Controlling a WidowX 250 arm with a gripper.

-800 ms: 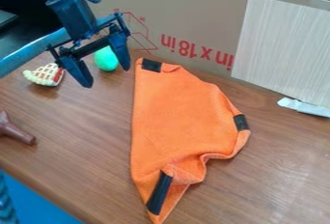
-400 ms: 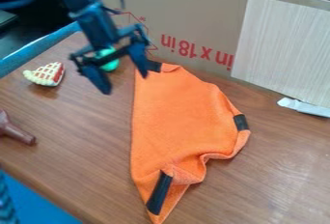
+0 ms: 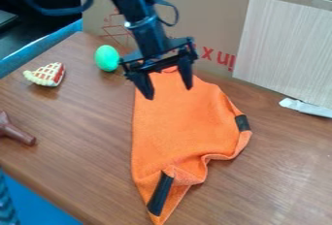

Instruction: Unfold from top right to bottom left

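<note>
Gripper now over orange cloth

Robot arm, entering at the upper left and slanting down to the right. The two-finger gripper hangs at its lower end near the upper centre, fingers spread apart, both tips directed downward.

Lab: robot arm over table
</note>
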